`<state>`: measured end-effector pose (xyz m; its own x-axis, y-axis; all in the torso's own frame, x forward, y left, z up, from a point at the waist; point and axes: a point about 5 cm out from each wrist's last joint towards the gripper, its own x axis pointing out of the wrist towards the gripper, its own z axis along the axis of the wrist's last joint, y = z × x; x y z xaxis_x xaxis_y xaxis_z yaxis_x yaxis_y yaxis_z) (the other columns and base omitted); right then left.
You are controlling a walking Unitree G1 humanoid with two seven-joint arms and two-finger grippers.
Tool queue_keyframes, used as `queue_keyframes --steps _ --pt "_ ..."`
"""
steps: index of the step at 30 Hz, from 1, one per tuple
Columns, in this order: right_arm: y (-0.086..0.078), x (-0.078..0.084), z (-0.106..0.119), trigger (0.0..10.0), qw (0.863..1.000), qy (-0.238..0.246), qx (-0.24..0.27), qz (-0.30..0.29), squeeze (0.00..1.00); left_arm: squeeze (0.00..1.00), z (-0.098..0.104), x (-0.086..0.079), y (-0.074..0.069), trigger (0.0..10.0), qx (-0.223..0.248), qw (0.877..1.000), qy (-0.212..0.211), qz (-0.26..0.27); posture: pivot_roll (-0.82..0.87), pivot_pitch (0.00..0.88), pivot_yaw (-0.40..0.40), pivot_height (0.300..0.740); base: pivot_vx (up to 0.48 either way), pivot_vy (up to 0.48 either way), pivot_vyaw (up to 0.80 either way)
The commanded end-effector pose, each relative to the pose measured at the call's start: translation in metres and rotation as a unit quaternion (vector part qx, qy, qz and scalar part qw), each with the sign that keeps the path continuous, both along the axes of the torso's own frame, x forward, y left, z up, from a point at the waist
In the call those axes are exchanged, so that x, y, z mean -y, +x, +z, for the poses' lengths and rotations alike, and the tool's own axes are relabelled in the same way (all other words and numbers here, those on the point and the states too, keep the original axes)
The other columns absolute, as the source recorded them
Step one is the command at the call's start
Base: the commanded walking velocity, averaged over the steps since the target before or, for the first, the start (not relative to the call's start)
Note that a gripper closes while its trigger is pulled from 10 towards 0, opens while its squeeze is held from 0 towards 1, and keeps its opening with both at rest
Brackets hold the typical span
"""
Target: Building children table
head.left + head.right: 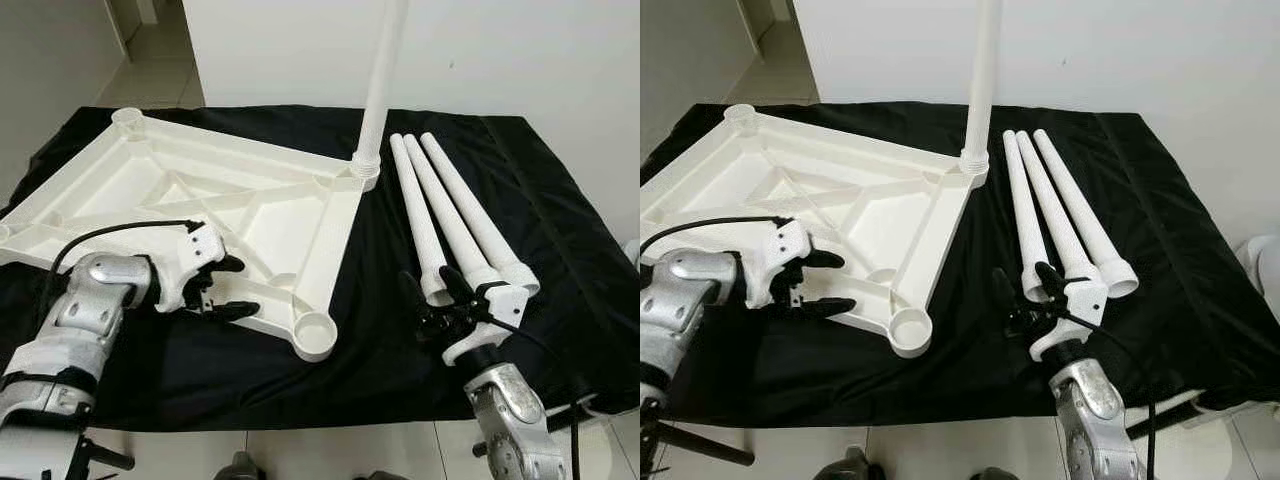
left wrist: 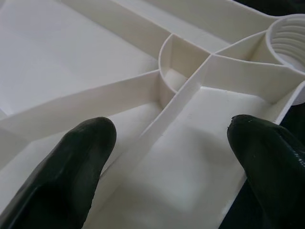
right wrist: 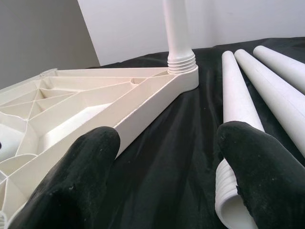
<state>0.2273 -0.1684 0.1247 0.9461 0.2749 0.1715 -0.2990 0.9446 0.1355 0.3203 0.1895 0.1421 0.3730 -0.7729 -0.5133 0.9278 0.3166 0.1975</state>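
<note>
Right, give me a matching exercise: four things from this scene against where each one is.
1. upright leg
2. three loose legs
3. left gripper
4. right gripper

a. lying side by side on the black cloth
b. over the near edge of the tabletop
c. standing in a far corner socket
d. at the near ends of the loose legs

1-c, 2-a, 3-b, 4-d

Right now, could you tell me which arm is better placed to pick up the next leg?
The right. The right gripper hovers open at the near ends of the three loose legs. The left gripper is open over the tabletop's near edge, away from them.
</note>
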Motion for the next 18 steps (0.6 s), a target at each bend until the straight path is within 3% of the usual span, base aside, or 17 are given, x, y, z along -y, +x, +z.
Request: queue_keyframes --steps 1,11,18 --pt "0.000 0.000 -0.001 10.0 1.000 -0.004 -0.002 0.004 0.00 0.00 -0.014 -0.005 0.004 10.0 0.003 0.997 0.033 0.065 0.01 0.007 0.001 0.740 0.000 0.000 0.00" --pt "-0.001 0.000 0.000 10.0 1.000 -0.003 -0.002 0.001 0.00 0.00 -0.011 -0.005 0.020 10.0 0.012 0.989 0.040 0.142 0.00 0.020 0.008 0.740 0.000 0.000 0.00" --pt "0.000 0.000 0.000 10.0 1.000 -0.001 -0.001 -0.002 0.00 0.00 -0.012 0.007 0.030 10.0 0.022 0.983 0.055 0.172 0.00 0.033 0.012 0.740 0.000 0.000 0.00"
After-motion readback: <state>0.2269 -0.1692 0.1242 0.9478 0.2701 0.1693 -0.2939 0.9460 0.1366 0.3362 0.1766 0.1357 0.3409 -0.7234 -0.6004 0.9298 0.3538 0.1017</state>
